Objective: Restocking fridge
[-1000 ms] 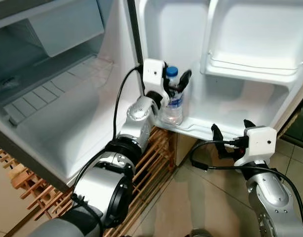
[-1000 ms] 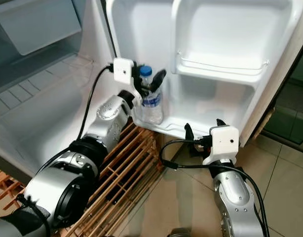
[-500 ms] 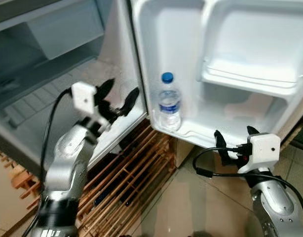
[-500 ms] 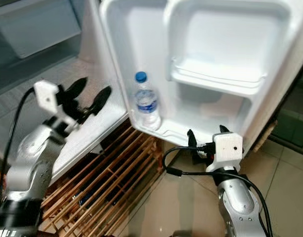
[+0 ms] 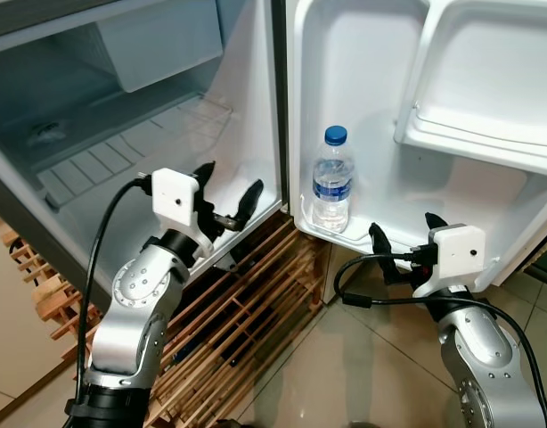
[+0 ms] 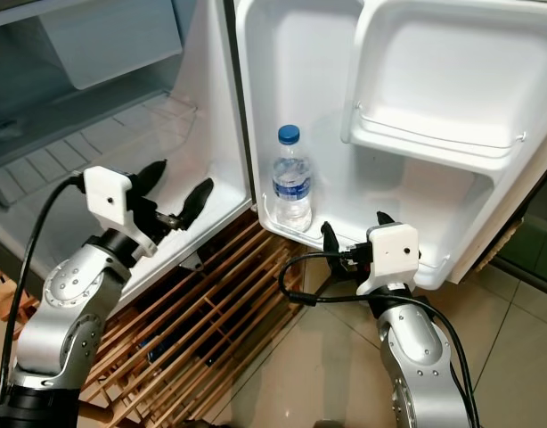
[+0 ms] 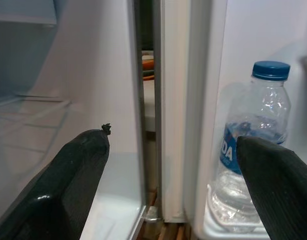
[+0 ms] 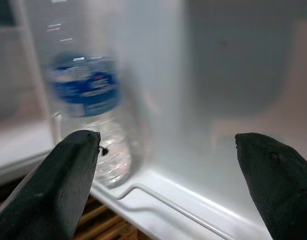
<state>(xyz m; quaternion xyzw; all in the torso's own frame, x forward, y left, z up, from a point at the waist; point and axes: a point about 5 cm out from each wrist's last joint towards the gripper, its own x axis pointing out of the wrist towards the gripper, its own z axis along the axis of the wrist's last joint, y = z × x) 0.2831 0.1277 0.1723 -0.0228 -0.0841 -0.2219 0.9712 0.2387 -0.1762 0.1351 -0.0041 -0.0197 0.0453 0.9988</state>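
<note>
Nearest, at 5 o'clock of the head view: right end effector [image 5: 400,247], fingers spread, nothing held, parked just below the front lip of the door's bottom shelf [image 5: 380,242]. Judged a standby pose. Its wrist view looks straight into that shelf at the bottle's label, so it could brace the door or reach in if needed.

At 9 o'clock: left end effector [image 5: 227,201], fingers spread wide, empty, hanging in front of the cabinet's lower edge beside the hinge side of the door. In its wrist view the two fingertips [image 7: 88,150] straddle the door edge with the bottle off to one side. It is apart from the bottle, not touching.

Below both arms, wooden slat rack [image 5: 247,312] under the fridge, tiled floor [image 5: 345,366] at 6 o'clock.

Farther, near 1 o'clock: water bottle [image 5: 331,181], blue cap, upright on the door's bottom shelf, tucked into the corner nearest the hinge. The low rail keeps it from tipping when the door swings; the corner leaves shelf room for more stock. Placement looks done.

Above, at 2 o'clock: upper door bin [image 5: 478,134], nothing visible in it.

Farthest, 10–11 o'clock: fridge cabinet interior [image 5: 122,134], wire shelf and freezer box, no stock visible. Next item probably needs fetching.
</note>
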